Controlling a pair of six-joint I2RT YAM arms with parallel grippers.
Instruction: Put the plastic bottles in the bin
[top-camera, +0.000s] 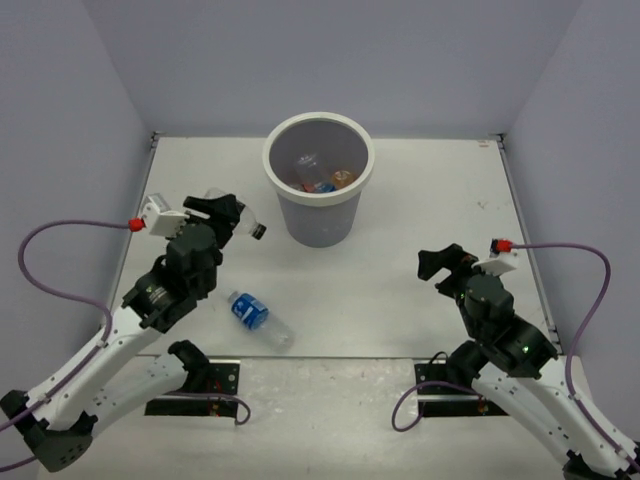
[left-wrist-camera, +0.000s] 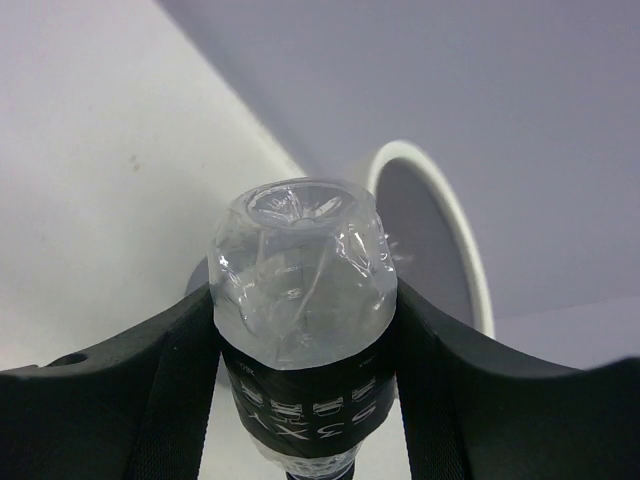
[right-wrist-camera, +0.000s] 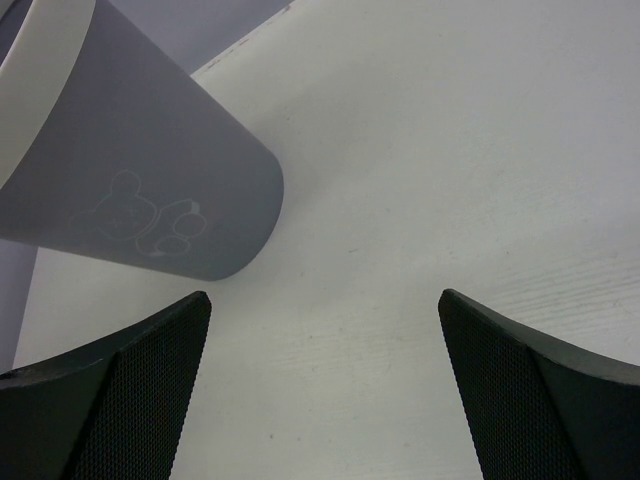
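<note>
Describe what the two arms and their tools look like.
The left arm and right arm each have white lower links, black upper joints and a black base plate. A purple cable with a red plug loops from a white camera block at each wrist. The left tool and right tool are black and two-fingered; the right's fingers show fine mesh texture.

bin (top-camera: 318, 222): grey wall, white rim, faint pale bear outline on the side. dark-label bottle (left-wrist-camera: 300, 290): clear body, black label, white lettering. blue-label bottle (top-camera: 258, 318): clear, blue band. orange bottle (top-camera: 343, 178) inside the bin, others there maybe red and blue, too small to tell. table (top-camera: 420, 200) off-white. left gripper (top-camera: 228, 215) and right gripper (right-wrist-camera: 322, 296) black, fine mesh pattern on the right pads (right-wrist-camera: 150, 400). cables (top-camera: 40, 270) purple, red ends
</note>
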